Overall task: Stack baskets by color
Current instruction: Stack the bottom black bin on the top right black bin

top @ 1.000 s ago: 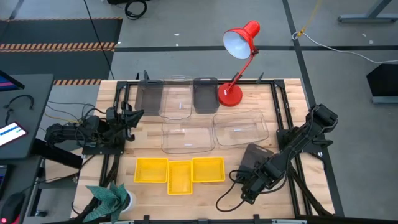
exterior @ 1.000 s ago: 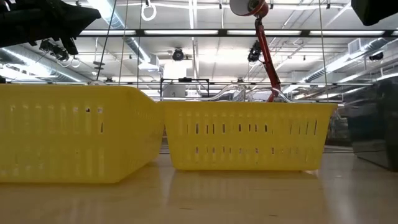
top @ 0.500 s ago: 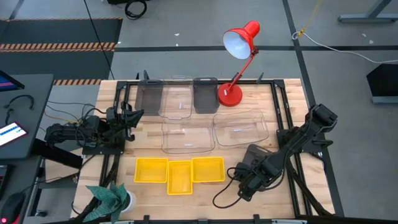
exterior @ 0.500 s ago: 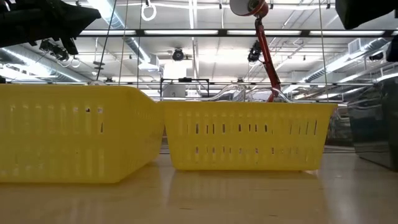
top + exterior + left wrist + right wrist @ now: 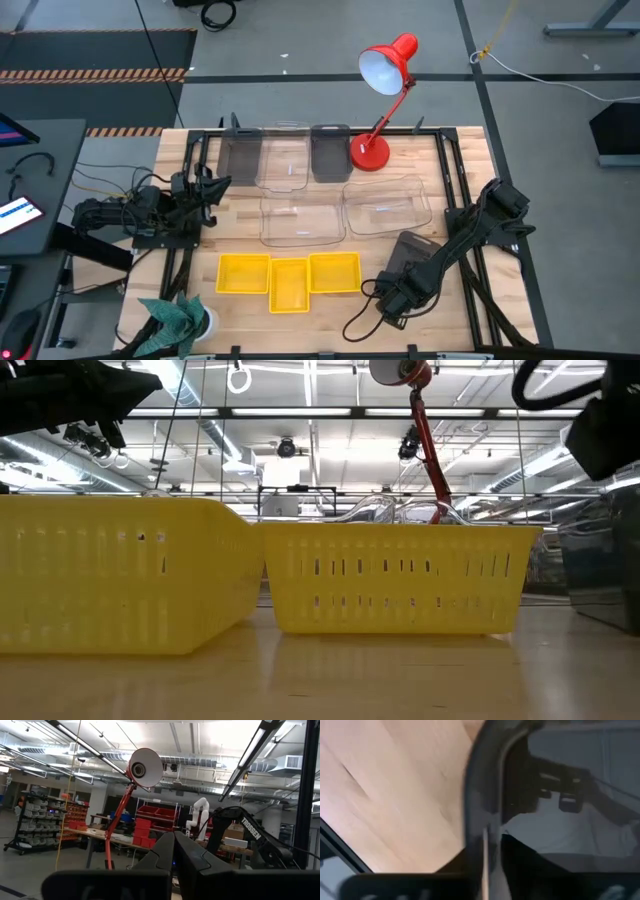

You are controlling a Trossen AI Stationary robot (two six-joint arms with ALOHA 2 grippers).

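A dark grey basket (image 5: 410, 248) stands tilted on the table, right of three yellow baskets (image 5: 289, 276) that sit in a row near the front edge. My right gripper (image 5: 398, 288) points down at the grey basket's near end and is closing on its rim; in the right wrist view that gripper (image 5: 485, 862) has the dark rim between its fingers. Clear baskets (image 5: 302, 218) (image 5: 387, 205) lie mid-table. Another clear one (image 5: 283, 163) lies at the back between two more dark grey baskets (image 5: 240, 155) (image 5: 329, 152). My left gripper (image 5: 174, 851) is shut and parked at the table's left (image 5: 205, 190). My right gripper has the dark grey basket's rim (image 5: 474, 815), close to a rounded corner, between its two fingers, one on each side of the wall. The fingers come from above, pointing down. In the low view the basket (image 5: 600, 565) seems to stand on the table.
A red desk lamp (image 5: 372, 150) stands at the back, its shade reaching out past the far edge. A teal tuft in a white cup (image 5: 178, 318) sits at the front left corner. A black cable (image 5: 358, 318) loops on the wood near my right hand.
My right gripper has sunk toward the dark grey basket, its arm dropping lower in the low view. The baskets have stayed where they were.
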